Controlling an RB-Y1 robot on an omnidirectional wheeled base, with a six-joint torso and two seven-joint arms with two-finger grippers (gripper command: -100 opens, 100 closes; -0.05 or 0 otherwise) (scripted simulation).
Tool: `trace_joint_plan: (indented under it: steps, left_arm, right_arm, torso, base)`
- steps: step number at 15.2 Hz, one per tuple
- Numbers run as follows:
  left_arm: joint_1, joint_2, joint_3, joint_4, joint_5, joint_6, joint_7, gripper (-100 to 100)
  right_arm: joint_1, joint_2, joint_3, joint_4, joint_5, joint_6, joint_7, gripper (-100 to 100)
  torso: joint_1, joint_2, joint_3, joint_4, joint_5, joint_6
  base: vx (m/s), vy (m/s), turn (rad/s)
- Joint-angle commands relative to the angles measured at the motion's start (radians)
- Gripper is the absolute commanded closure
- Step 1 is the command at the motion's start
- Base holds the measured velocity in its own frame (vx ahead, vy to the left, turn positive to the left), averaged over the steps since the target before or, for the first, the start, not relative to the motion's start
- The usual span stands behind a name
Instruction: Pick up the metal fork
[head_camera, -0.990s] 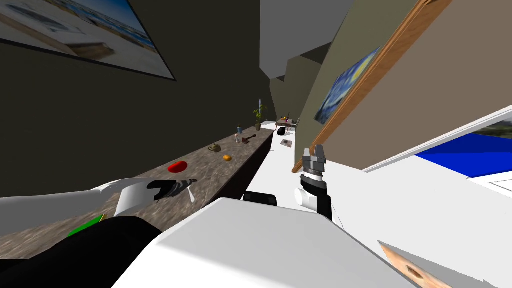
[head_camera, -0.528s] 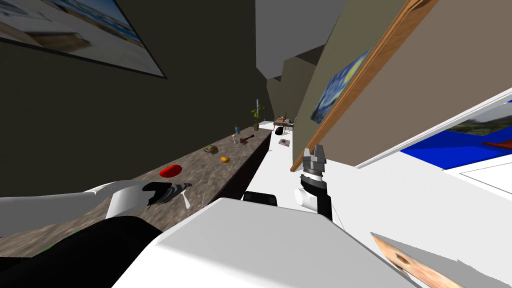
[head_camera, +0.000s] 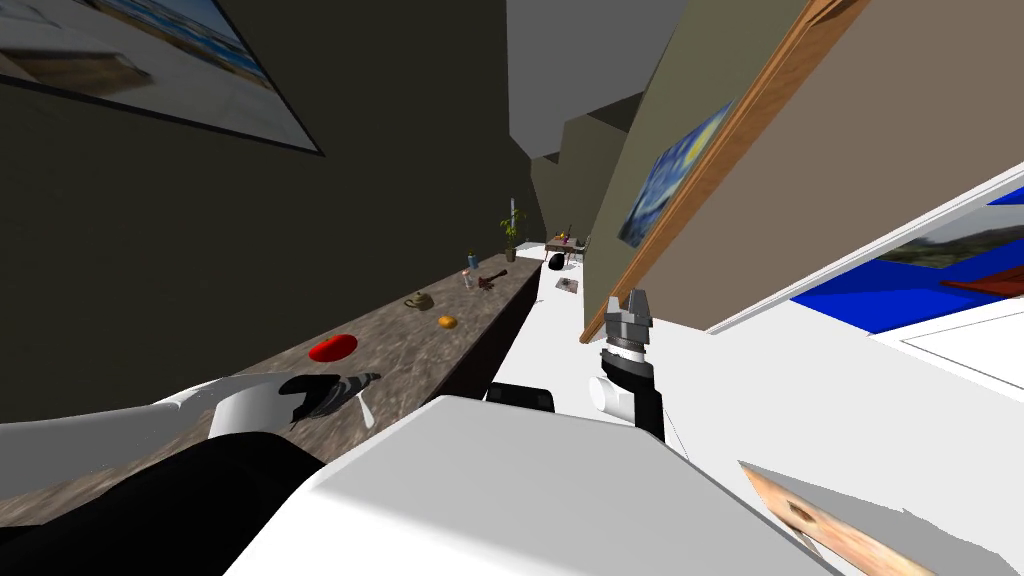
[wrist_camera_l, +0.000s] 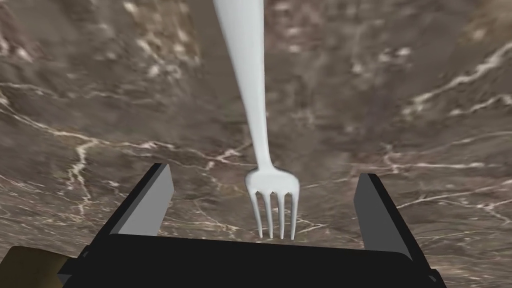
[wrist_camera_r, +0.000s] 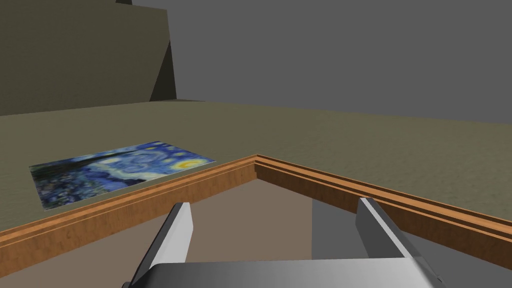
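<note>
Fork (wrist_camera_l: 250, 90), one, four-tined, between left gripper's (wrist_camera_l: 265, 172) two wide-spread fingers (wrist_camera_l: 145, 205); right gripper (wrist_camera_r: 275, 202) empty, agape.

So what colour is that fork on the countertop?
Plain white fork, on the brown veined countertop; the left wrist view shows it best.

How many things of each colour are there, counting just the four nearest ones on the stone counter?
White: 1, the fork
Red: 1, a flat round dish
Orange: 1, a small round fruit
Brown: 1, a teapot
Total: 4
</note>
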Motion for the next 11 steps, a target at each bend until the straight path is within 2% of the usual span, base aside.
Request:
trace_joint_plan:
  steps: [1,5,6,10,11]
  left_arm:
    - [0.0,0.0,0.0,0.0,0.0,0.0,0.0,100]
    - [0.001,0.001,-0.001,0.001,0.0,0.001,0.0,100]
    - [-0.002,0.038,-0.003,-0.018,0.025,-0.003,0.001,100]
    - [0.003,0.093,0.002,-0.048,0.052,-0.005,0.014,100]
    - [-0.007,0.071,-0.005,-0.035,0.05,-0.004,0.001,100]
  right_arm:
    - [0.0,0.0,0.0,0.0,0.0,0.0,0.0,0]
    - [0.0,0.0,0.0,0.0,0.0,0.0,0.0,0]
    - [0.0,0.0,0.0,0.0,0.0,0.0,0.0,0]
    - [0.0,0.0,0.0,0.0,0.0,0.0,0.0,0]
    - [0.0,0.0,0.0,0.0,0.0,0.0,0.0,0]
  torso:
    - [0.0,0.0,0.0,0.0,0.0,0.0]
    - [0.0,0.0,0.0,0.0,0.002,0.002]
    - [0.001,0.0,0.0,0.0,0.002,0.002]
    - [-0.001,0.002,0.001,0.0,0.001,0.001]
    - [0.0,0.003,0.001,0.0,0.001,0.001]
  base:
    - [0.007,0.004,0.0]
    - [0.0,0.001,0.005]
    - [-0.015,-0.011,0.047]
    - [-0.037,-0.017,0.047]
    - [-0.023,-0.004,0.014]
